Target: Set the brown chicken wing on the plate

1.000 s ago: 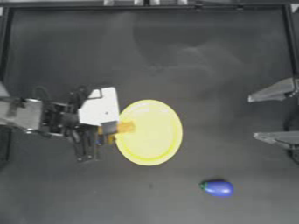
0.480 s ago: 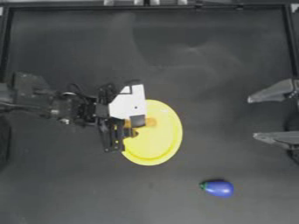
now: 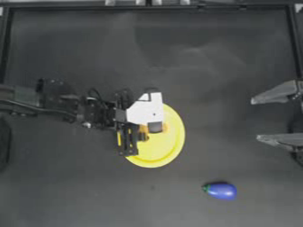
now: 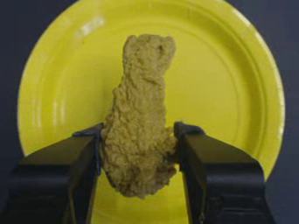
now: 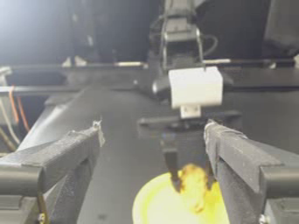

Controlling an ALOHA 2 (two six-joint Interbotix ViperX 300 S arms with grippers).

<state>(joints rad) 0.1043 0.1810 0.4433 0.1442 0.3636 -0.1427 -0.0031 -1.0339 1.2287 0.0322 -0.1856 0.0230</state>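
While over the plate (image 4: 245, 87), left gripper (image 4: 137, 144) clamps brown chicken wing (image 4: 140, 127).

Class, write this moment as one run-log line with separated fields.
left end effector: shut on brown chicken wing, over plate | right end effector: open, parked at right | wing not yet released
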